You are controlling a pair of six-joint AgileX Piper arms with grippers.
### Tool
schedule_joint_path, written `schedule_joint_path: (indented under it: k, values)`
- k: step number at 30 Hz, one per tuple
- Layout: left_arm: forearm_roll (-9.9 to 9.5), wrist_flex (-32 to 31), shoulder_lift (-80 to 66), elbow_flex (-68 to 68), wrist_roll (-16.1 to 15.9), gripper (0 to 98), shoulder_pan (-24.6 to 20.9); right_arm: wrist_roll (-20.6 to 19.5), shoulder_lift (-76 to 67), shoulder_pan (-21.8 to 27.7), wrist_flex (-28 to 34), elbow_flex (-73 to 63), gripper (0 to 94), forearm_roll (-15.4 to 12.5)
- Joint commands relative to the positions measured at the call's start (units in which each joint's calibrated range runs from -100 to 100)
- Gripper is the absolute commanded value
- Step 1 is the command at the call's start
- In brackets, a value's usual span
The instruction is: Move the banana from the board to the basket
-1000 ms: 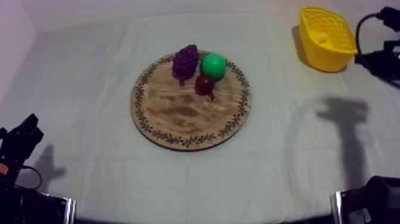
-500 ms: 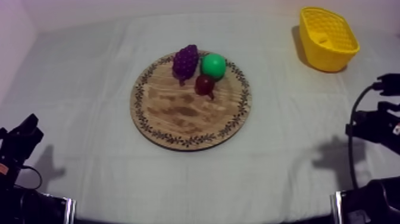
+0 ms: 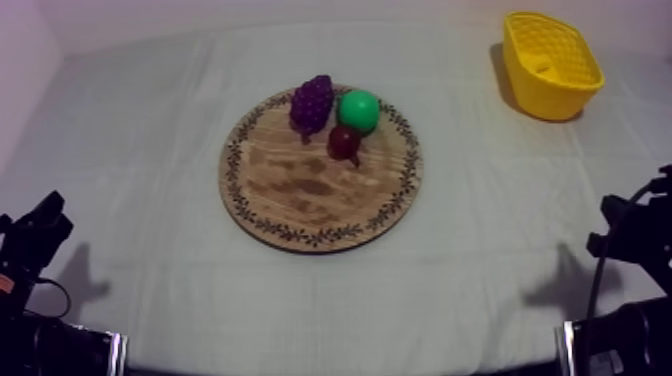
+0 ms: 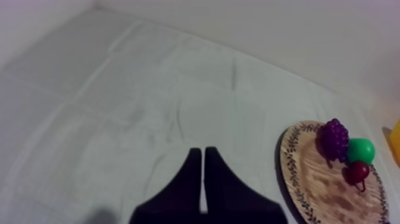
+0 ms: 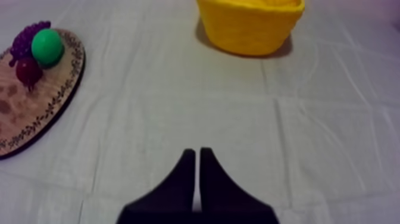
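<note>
Top view, left to right.

Lower left of frame: left gripper (image 4: 199,151) sits low over bare cloth (image 3: 150,120). In its wrist view the two fingers lie together as a narrow wedge, closed on nothing.

Centre of frame: wooden board (image 3: 300,200). At its upper edge sit the bunch of grapes (image 3: 312,102), a round green fruit (image 3: 359,110) just beside it, and the small red fruit (image 3: 344,142) touching the green one from below. No banana lies on the board.

Upper right of frame: yellow basket (image 3: 560,95), upright. A paler yellow shape on its floor is probably the banana (image 3: 541,68); yellow on yellow, I cannot be sure.

Lower right of frame: right gripper (image 5: 194,152) over bare cloth, the basket well ahead of it. Its fingers are pressed together and carry nothing.

Judgement: the task looks done.

Risks from here:
- A renewed reach to the board would find no banana, and the fingers could close on the grapes or the green fruit instead.
- The basket stands near the far edge of the cloth on the right arm's side. A careless sweep of that arm could shove or tip it and spill the contents.
</note>
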Motion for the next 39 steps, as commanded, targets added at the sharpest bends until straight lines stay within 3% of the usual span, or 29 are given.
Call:
schedule_joint_path:
  k: [1,10,15,22,39]
  values:
    - [-0.01,0.01,-0.03,0.03,-0.01,0.1,0.02,-0.81,-2.55,0.14,-0.80,0.56,0.5,0.11]
    - [-0.01,0.01,-0.03,0.03,-0.01,0.1,0.02,-3.29,-3.50,0.87,-4.05,2.19,0.4,0.96]
    - [-0.01,0.01,-0.03,0.03,-0.01,0.1,0.02,-0.11,-3.53,1.07,-8.60,3.28,0.4,0.89]
    - [-0.01,0.01,-0.03,0.03,-0.01,0.1,0.02,4.60,-3.54,1.11,-9.60,3.50,0.4,0.86]
    - [-0.01,0.01,-0.03,0.03,-0.01,0.1,0.02,5.15,-3.54,1.12,-9.69,3.52,0.4,0.86]
